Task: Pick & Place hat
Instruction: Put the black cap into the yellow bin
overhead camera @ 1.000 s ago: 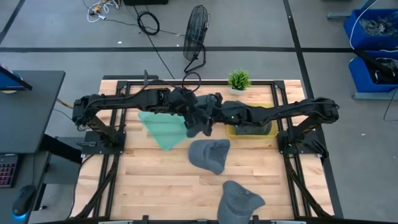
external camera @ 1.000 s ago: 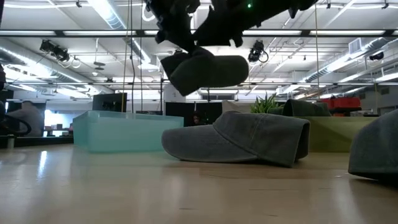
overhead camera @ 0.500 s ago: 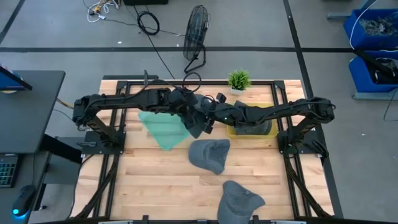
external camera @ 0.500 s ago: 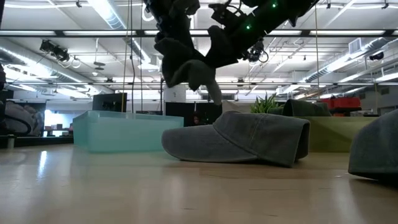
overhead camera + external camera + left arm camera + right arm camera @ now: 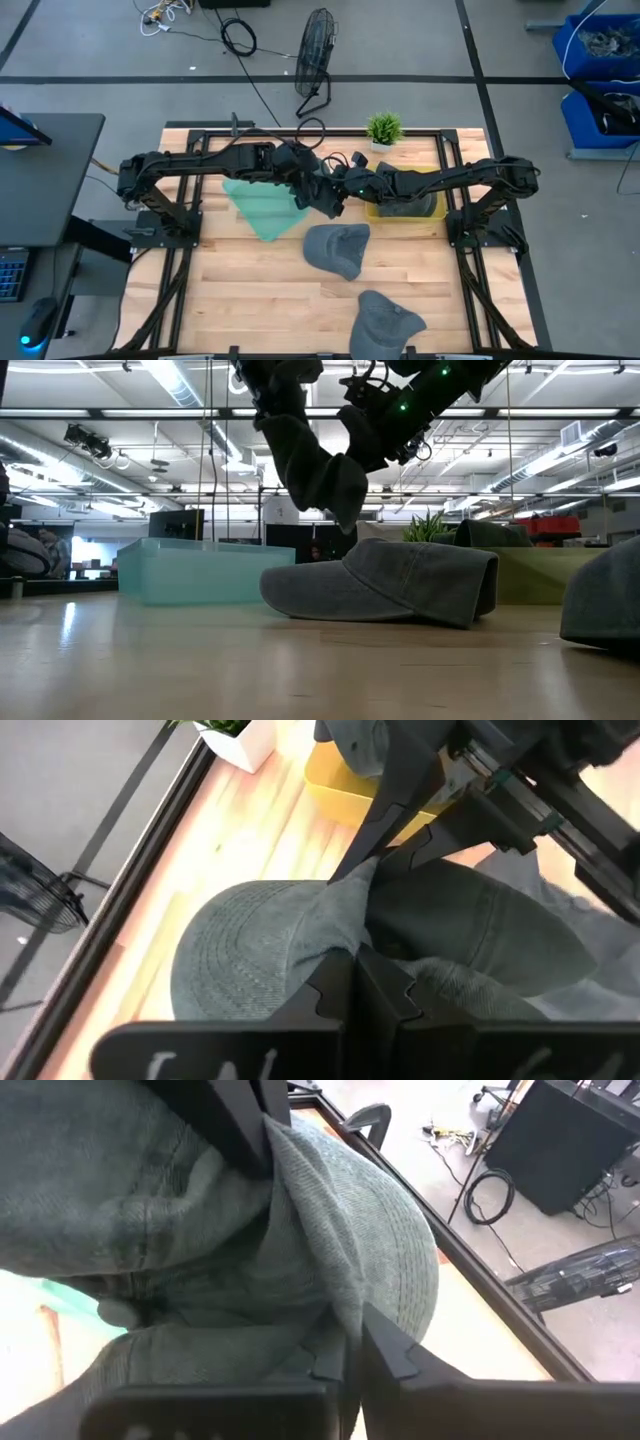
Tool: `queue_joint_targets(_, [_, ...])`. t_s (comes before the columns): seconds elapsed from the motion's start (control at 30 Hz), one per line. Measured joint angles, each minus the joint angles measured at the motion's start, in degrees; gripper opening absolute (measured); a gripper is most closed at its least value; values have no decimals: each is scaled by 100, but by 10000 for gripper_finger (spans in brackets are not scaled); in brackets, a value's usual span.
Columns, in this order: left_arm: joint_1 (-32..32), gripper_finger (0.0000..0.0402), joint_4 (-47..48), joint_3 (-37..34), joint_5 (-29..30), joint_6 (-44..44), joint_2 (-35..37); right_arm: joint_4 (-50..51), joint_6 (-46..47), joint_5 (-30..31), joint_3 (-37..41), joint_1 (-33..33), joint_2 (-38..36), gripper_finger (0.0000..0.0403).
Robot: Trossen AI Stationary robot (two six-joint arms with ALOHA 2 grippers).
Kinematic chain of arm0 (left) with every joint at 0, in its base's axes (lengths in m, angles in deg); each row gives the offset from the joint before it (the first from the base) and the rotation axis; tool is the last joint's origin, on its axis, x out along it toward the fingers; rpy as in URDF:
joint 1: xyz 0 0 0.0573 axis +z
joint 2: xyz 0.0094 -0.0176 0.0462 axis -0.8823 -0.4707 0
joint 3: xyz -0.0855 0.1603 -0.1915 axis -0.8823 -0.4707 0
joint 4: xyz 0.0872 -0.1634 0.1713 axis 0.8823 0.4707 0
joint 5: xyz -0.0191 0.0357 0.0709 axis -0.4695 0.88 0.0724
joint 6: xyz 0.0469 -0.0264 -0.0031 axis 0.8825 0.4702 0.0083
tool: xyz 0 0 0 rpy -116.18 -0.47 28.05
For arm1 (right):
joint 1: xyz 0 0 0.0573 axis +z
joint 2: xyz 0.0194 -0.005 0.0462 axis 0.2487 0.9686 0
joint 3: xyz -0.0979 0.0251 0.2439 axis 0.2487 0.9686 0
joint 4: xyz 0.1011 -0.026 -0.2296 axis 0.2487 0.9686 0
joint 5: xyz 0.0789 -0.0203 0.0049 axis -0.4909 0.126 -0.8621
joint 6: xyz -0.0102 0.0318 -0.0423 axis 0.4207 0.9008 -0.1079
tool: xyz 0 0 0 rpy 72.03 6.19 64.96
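Held in mid-air above the desk [image 5: 250, 290]: a grey hat [image 5: 312, 465], between the teal bin [image 5: 262, 208] and the yellow bin [image 5: 430, 212]. Pinched from both sides at once. Left gripper [image 5: 306, 187] with fingers [image 5: 345, 982] pressed together on a fold of the cloth beside the brim; right gripper [image 5: 345, 189] likewise, fingers [image 5: 350, 1345] nipped tight on the brim's edge. Gripped at opposite edges, probably to pass the hat from one arm to the other, or to keep soft cloth from folding up while carried. Hanging slack and twisted in the low view, crown drooping, well clear of the wood.

Below and toward the front, a second hat [image 5: 337, 248] lying flat on the desk, brim toward the teal bin; a third hat [image 5: 387, 318] at the front edge. Something dark already inside the yellow bin, possibly another hat. Small potted plant [image 5: 383, 128] at the back rim, out of the way.

Judging by position, mid-carry: lifted, not yet set down. Destination unclear — either bin within easy reach. Risk: cloth slipping if one side lets go before the other has a firm hold.
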Motion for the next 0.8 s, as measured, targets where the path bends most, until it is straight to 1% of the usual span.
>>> queue_joint_targets(0.1, [0, 16, -5, 1, 14, 225, 1, 6, 16, 7, 13, 0, -20, 14])
queue_joint_targets(0.2, [0, 34, 15, 9, 50, 472, 31, 181, 18, 46, 57, -8, -22, 7])
queue_joint_targets(0.33, [2, 65, 50, 11, 50, 521, 31, 177, 303, 169, 35, -9, -111, 6])
queue_joint_targets(0.43, [5, 94, 73, 11, 48, 551, 31, 554, 463, 254, 34, -7, -121, 9])
queue_joint_targets(0.53, [9, 119, 89, 11, 46, 510, 31, 918, 595, 782, 35, -1, -214, 9])
queue_joint_targets(0.6, [13, 129, 179, 11, 94, 504, 31, 1441, 805, 1165, 10, -6, -395, 8])
queue_joint_targets(0.67, [13, 132, 335, 11, 245, 487, 31, 2229, 1256, 1516, -117, -4, -652, 8])
queue_joint_targets(0.73, [11, 131, 465, 11, 445, 424, 58, 3202, 1889, 1833, -348, -4, -1026, 8])
queue_joint_targets(0.8, [12, 126, 667, 7, 764, 337, 130, 4265, 2697, 1971, -610, -4, -1420, 8])
